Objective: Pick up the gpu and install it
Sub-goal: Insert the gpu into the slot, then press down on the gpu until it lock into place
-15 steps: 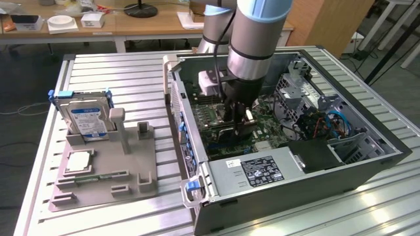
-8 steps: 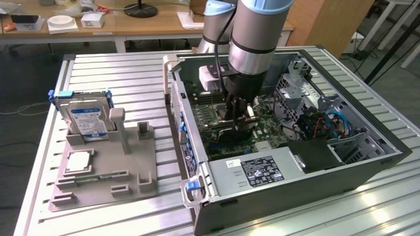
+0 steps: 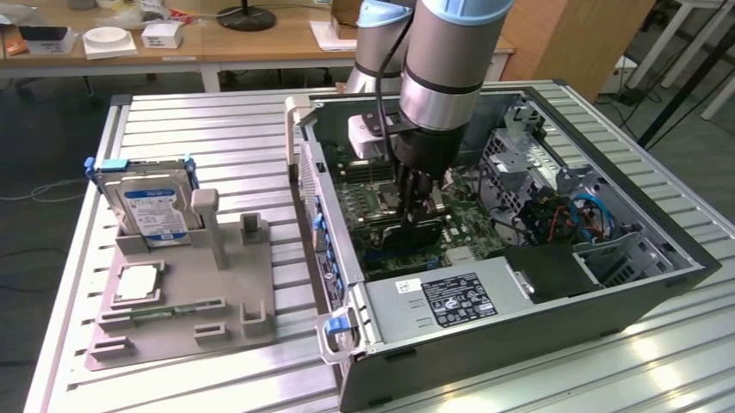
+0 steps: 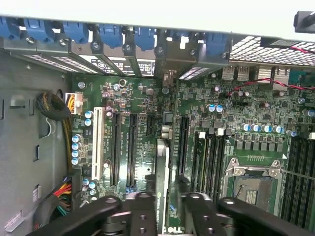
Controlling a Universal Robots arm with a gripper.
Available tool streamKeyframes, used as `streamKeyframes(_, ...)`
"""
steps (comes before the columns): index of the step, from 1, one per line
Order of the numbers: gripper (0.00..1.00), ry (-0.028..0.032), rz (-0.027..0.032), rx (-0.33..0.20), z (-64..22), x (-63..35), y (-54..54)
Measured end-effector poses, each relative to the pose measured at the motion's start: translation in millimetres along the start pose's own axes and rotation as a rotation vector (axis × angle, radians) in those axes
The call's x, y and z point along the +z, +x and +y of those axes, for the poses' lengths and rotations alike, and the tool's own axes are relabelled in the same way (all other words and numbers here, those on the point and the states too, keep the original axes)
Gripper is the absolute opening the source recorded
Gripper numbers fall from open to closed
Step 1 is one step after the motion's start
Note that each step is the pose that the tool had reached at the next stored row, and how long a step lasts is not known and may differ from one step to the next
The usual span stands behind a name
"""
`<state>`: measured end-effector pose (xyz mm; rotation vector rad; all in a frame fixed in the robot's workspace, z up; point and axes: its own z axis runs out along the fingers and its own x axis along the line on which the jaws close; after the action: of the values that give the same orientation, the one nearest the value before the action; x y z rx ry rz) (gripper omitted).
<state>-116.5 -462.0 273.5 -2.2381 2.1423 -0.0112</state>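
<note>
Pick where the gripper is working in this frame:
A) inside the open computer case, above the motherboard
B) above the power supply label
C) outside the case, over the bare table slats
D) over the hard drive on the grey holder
A: the gripper reaches down into the open computer case, with the gpu edge-on between its fingers over the motherboard.

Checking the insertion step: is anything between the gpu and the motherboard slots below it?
Nothing visible. The gpu sits edge-on between the gripper fingers, directly over the motherboard slot area inside the case.
</note>
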Motion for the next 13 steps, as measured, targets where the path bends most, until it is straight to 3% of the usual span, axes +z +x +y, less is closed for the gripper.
streamKeyframes(2, 0.18, 0.0, 0.0, 0.0, 0.0, 0.0, 0.0)
streamKeyframes(5, 0.11, 0.0, 0.0001, 0.0, 0.0, 0.0, 0.0)
streamKeyframes(13, 0.11, 0.0, 0.0001, 0.0, 0.1, 0.0, 0.0)
